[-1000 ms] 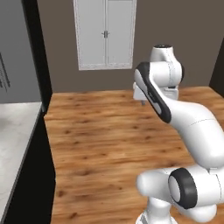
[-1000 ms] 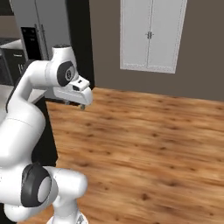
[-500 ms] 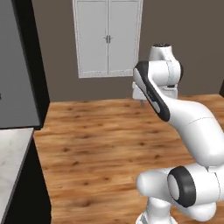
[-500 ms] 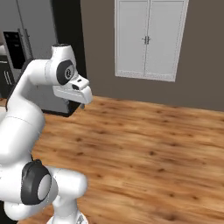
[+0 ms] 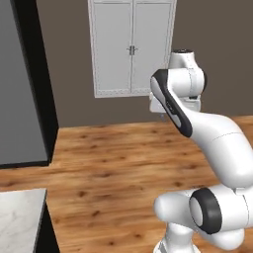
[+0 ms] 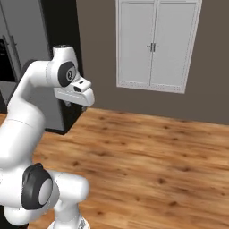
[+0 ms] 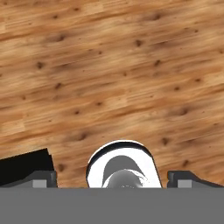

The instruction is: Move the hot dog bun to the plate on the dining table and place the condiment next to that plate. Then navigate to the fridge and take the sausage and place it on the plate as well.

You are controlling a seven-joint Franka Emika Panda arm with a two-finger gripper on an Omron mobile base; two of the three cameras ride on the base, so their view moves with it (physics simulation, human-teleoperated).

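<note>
Sausage run under way: we judge the robot to be on the fridge leg of the job, and we cannot tell where the sausage lies, though by the task it should be waiting inside the fridge (image 6: 24, 49), the tall grey appliance off to the left of the jaws.

Over the past second the whole picture has slid in both base views. The white double-door cabinet (image 5: 132, 47) has drifted across the frame, and the pale bench (image 5: 20, 217) has sunk toward the lower left corner. That is the base driving, not the room moving. The arm has kept its tucked pose throughout, hand held high over the wooden floor (image 7: 109, 65). For the task this means a transit moment: no reaching or grasping can be attempted until the fridge front stands ahead of the jaws.

The views divide the news between them. From the right base camera we see the fridge face with its dark panel, well to the left of the jaws and a little behind them. From the left base camera the same side is a flat grey slab (image 5: 20, 84) with a black edge, giving no detail of a door. The hand camera alone settles the jaws: the two dark fingertips (image 7: 43, 178) stand wide apart with nothing held, and bare floorboards lie beneath them.
</note>
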